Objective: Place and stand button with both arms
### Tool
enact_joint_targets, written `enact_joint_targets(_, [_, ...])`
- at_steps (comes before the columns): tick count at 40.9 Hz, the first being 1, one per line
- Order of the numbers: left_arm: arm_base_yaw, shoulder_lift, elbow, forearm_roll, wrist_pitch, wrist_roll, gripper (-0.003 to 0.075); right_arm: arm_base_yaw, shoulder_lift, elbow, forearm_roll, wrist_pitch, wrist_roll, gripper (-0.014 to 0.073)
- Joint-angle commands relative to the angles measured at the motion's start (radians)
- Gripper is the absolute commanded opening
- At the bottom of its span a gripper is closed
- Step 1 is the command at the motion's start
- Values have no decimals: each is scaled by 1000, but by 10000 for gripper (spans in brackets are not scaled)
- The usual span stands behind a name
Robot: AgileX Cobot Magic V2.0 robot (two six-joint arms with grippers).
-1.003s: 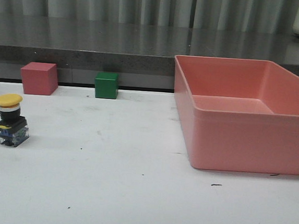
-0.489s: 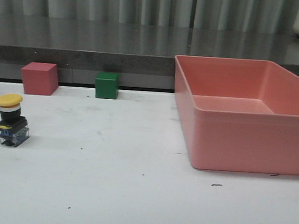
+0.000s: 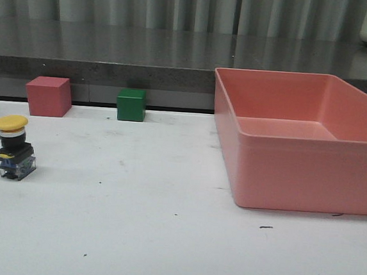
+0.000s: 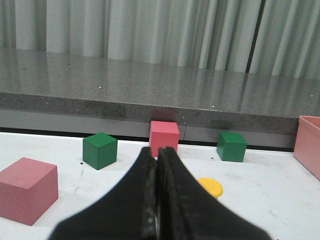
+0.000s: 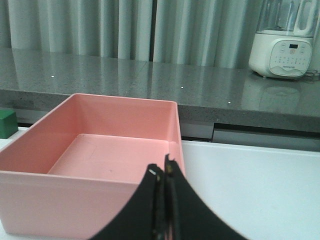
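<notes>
Yellow-capped button (image 3: 14,148) stood upright on the white table (image 3: 162,238) at its left side — well apart from the pink bin (image 3: 299,141) — left gripper (image 4: 158,200) and right gripper (image 5: 164,210) jaws both pressed together, empty.

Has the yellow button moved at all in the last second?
No. The button stands upright in the same spot on the table, with the same gap to the red cube behind it.
</notes>
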Motion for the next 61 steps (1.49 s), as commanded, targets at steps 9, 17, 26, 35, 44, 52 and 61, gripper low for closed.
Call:
enact_joint_targets(9, [0, -21, 17, -1, -87, -2, -20, 8, -18, -3, 1, -72, -9, -68])
enact_joint_targets(17, [0, -21, 17, -1, -87, -2, -20, 8, -18, -3, 1, -69, -9, -68])
enact_joint_targets(26, [0, -21, 17, -1, -87, -2, -20, 8, -18, -3, 1, 7, -9, -68])
enact_joint_targets(35, [0, -21, 17, -1, -87, -2, -20, 8, -18, -3, 7, 66, -9, -68])
enact_joint_targets(44, [0, -21, 17, -1, -87, -2, -20, 8, -18, -3, 100, 3, -9, -68])
enact_joint_targets(52, [0, -21, 17, -1, -87, -2, -20, 8, -18, -3, 100, -65, -9, -68])
enact_joint_targets(61, [0, -21, 17, -1, -87, -2, -20, 8, -18, -3, 100, -60, -9, -68])
